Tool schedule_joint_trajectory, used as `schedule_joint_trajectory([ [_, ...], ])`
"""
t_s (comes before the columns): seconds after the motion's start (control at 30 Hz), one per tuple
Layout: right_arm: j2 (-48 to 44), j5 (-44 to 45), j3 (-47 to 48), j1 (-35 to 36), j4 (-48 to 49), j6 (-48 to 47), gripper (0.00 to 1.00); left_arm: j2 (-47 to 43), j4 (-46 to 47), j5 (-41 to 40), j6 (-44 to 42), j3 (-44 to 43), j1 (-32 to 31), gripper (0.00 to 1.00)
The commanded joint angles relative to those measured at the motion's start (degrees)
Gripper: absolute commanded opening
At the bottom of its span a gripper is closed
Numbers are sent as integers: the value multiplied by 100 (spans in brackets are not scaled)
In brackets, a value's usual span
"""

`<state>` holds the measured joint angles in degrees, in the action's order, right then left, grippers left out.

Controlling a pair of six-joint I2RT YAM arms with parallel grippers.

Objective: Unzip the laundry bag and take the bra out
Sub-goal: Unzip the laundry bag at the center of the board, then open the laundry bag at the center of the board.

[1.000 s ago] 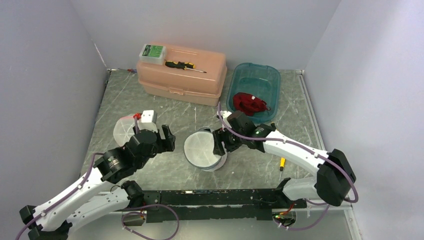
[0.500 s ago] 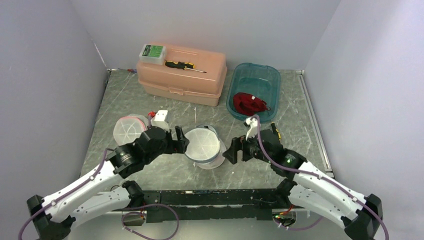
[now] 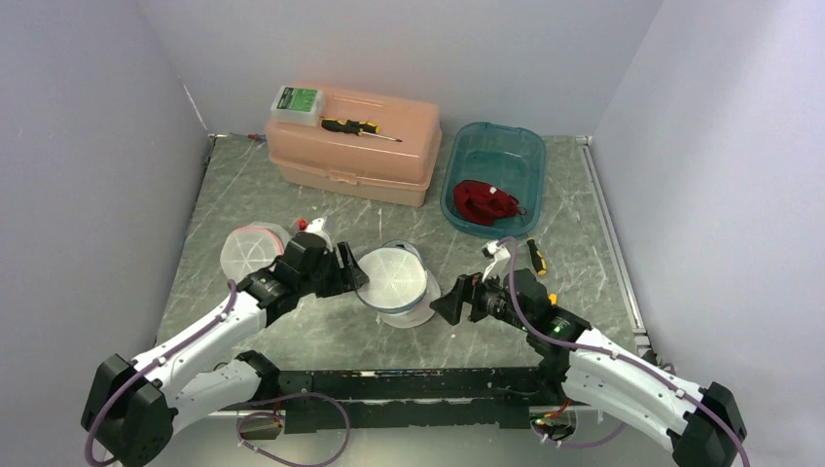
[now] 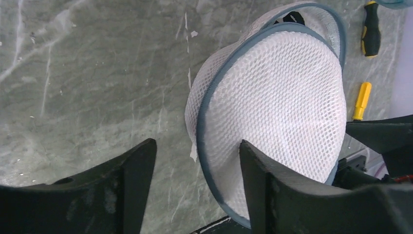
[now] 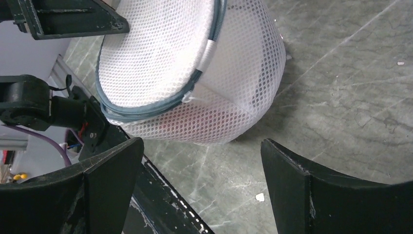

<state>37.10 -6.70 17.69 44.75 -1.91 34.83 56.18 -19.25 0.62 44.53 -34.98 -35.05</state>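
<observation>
The laundry bag (image 3: 394, 282) is a round white mesh pouch with grey-blue trim, standing tilted at the table's middle. My left gripper (image 3: 355, 275) is open at its left edge. In the left wrist view the bag's trim (image 4: 207, 146) runs between the jaws (image 4: 196, 146), and the right finger (image 4: 258, 170) presses on the mesh face. My right gripper (image 3: 449, 304) is open and empty just right of the bag, apart from it; its wrist view shows the bag (image 5: 195, 63) beyond the fingertips (image 5: 202, 144). A faint red patch (image 5: 195, 122) shows through the mesh low down; the bra itself is not plainly visible.
A peach toolbox (image 3: 352, 146) with a green box (image 3: 297, 100) and a screwdriver (image 3: 360, 127) stands at the back. A teal tub (image 3: 498, 144) holds a red garment (image 3: 486, 201). A second mesh pouch (image 3: 251, 251) lies left. Two small screwdrivers (image 3: 536, 258) (image 3: 551, 300) lie right.
My right gripper let go of the bag, opened and drew back to the right. My left gripper moved right onto the bag's left edge and is narrowing.
</observation>
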Motion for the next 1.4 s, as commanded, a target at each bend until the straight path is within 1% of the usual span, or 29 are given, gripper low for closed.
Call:
schedule_joint_trajectory([
  [0.0,36,-69,207,-5,434,-53,94,-260,577,751,214,117,210,65],
  [0.1,-8,-94,172,-3,523,-179,94,-400,681,805,206,115,209,58],
  [0.2,-13,-12,199,-5,468,-252,93,-530,756,805,160,61,218,47],
  [0.27,-77,37,202,-2,448,-254,93,-502,773,871,80,-14,209,38],
  [0.33,-164,54,189,0,440,-262,93,-387,764,1019,-15,-132,210,23],
  [0.43,-324,117,188,-4,337,-300,93,-217,741,1297,-150,-317,210,4],
  [0.6,-728,312,367,-5,-68,-365,93,-273,617,1393,-436,-771,210,3],
  [0.77,-1148,723,732,-8,-562,-443,96,20,134,1542,-983,-1778,185,3],
  [0.87,-1322,1082,952,-10,-845,-444,96,269,-32,1575,-1260,-2251,25,3],
  [0.93,-1497,1324,1059,-1,-1031,-377,96,441,-143,1352,-1481,-2512,-275,3],
  [1.03,-1786,1749,1150,-9,-1216,-305,96,842,-437,664,-1934,-2918,-1020,3],
  [1.2,-2149,2448,1368,-5,-1636,-285,96,1488,-652,-22,-2307,-3364,-1985,4],
  [1.3,-2251,2902,1558,-8,-1977,-289,96,1866,-796,-776,-2587,-3658,-2610,10],
  [1.37,-2283,3132,1663,-10,-2169,-312,96,2127,-850,-1118,-2733,-3882,-2942,15],
])
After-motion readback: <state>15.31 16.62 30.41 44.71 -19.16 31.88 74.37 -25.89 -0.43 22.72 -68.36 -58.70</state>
